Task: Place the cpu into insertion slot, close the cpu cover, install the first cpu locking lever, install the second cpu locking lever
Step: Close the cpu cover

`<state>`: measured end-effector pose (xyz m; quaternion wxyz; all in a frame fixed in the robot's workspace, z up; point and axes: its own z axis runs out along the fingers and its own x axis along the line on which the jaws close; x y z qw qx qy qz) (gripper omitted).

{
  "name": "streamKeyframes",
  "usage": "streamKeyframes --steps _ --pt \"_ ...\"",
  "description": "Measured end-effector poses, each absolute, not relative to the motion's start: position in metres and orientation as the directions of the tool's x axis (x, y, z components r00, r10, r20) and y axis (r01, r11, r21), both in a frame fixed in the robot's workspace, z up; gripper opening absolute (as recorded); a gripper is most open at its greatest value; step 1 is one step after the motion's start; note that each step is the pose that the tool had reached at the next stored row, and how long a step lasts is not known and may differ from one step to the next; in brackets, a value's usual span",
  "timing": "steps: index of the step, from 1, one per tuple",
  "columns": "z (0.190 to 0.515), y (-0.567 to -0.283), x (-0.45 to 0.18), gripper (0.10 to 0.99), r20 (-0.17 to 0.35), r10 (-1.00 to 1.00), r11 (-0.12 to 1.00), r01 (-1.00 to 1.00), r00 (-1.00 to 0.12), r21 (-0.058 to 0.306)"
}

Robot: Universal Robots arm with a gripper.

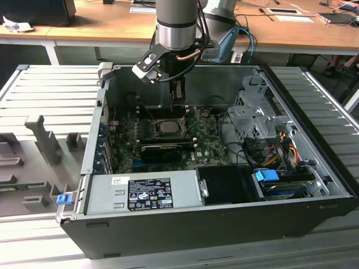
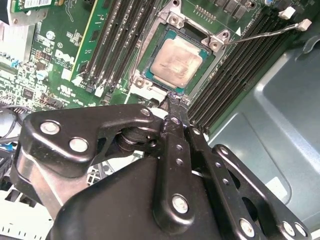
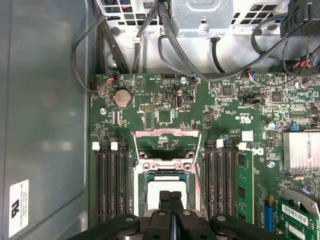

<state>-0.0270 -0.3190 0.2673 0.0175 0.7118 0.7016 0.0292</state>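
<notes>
Plainly the fingers (image 3: 165,199) are clenched together with nothing seen between them. The gripper (image 2: 172,103) hangs low over one edge of the slot (image 3: 140,190); whether the tips touch it I cannot tell.

The cpu (image 2: 177,60) lies flat inside the slot with its pale metal face up, so the first step looks done.

The cover (image 3: 167,133) is swung back off the slot, on the side toward the drive cage (image 3: 202,15). Bare board (image 3: 160,115) shows through its window, so closing it is still to do.

Whether either of the two levers is latched I cannot tell. With the cover up, I judge both as left to do.

In the exterior view the arm (image 1: 176,25) comes down from the far side into the open case (image 1: 213,224). The slot sits toward the far middle of the board, with the drive cage on the exterior view's right.
</notes>
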Motion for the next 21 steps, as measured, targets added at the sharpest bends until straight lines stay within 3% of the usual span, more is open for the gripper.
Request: streamKeyframes --steps 21 --pt "0.278 -0.319 0.014 0.106 0.016 1.000 -0.015 0.998 0.014 0.063"
